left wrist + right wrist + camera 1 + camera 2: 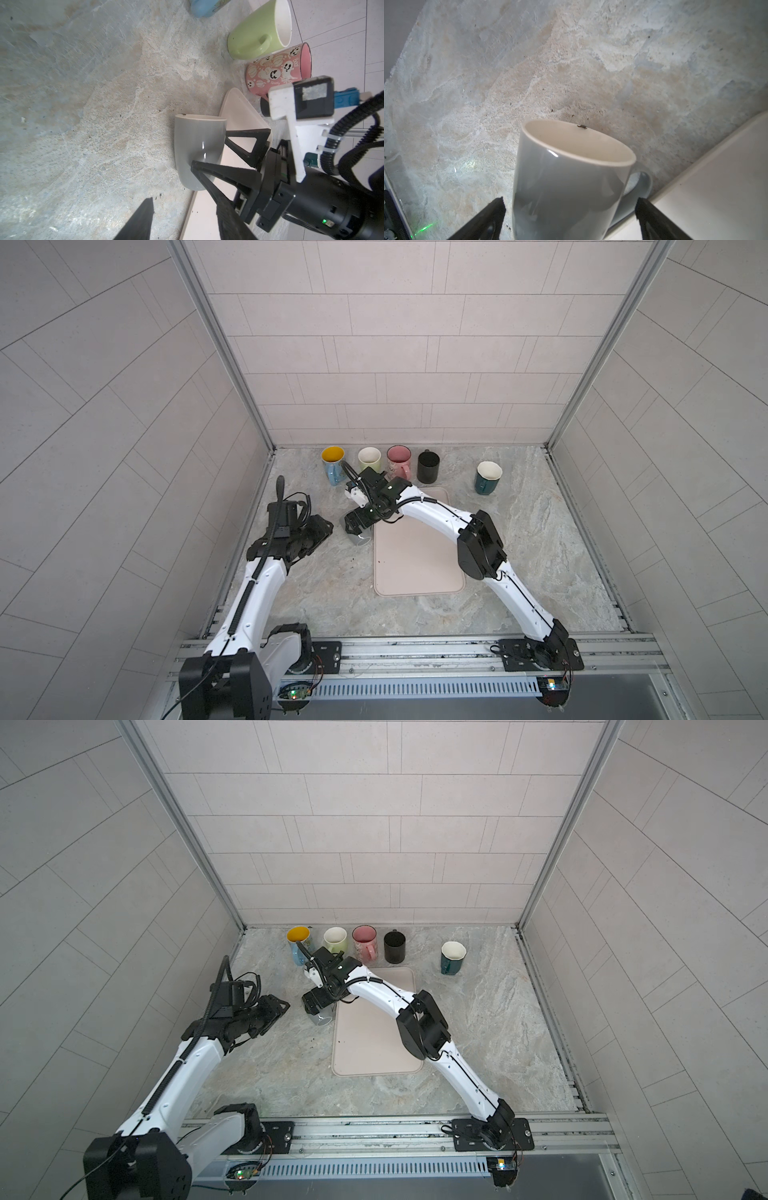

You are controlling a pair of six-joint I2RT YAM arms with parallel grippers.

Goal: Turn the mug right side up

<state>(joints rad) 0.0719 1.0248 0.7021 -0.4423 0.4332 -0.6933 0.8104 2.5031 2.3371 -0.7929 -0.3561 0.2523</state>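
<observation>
Straddling the side-lying glossy grey ceramic mug [571, 166], your right gripper [570, 201] stands spread, likely to regrip; your left gripper [327, 529] hovers parted, empty.

I see bare stone table [328, 585] open in front of the grey mug [359, 539], pink tray [419, 564] just beside it, green mug [369, 459] and pink mug [399, 462] standing in the way behind, left gripper [328, 529] near.

- My left arm [270, 580] and right arm [432, 514] wear white shells with black joints.
- Black ribbed conduit [243, 605] runs along the left one.
- Fingers [224, 169] are black open triangles; the camera bracket [293, 141] is white.
</observation>
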